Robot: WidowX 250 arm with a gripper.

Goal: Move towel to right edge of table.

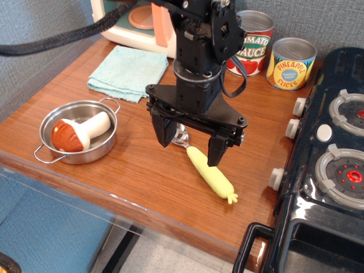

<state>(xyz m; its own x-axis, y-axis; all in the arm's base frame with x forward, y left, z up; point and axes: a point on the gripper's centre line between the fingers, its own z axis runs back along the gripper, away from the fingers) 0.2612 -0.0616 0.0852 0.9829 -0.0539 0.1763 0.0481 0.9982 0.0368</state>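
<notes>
At the far left my towel [128, 73] lies folded and untouched near the back of the table [142, 182], behind the steel pan [79, 132] holding the toy mushroom [77, 133], so I judge I'm at the approach. My gripper [190, 143] hangs open and empty over the yellow-handled spoon [209, 177], well apart from it. I must reach back-left and pinch a fold; rightward, room is tight, cans [272, 54] behind and stove [327, 165] covering that edge.

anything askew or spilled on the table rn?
Nothing spilled or damaged. The towel lies flat at the back left, one corner slightly rumpled. The mushroom rests on its side in the pan. The open tool hovers over a yellow spoon lying loose near the front edge.
</notes>
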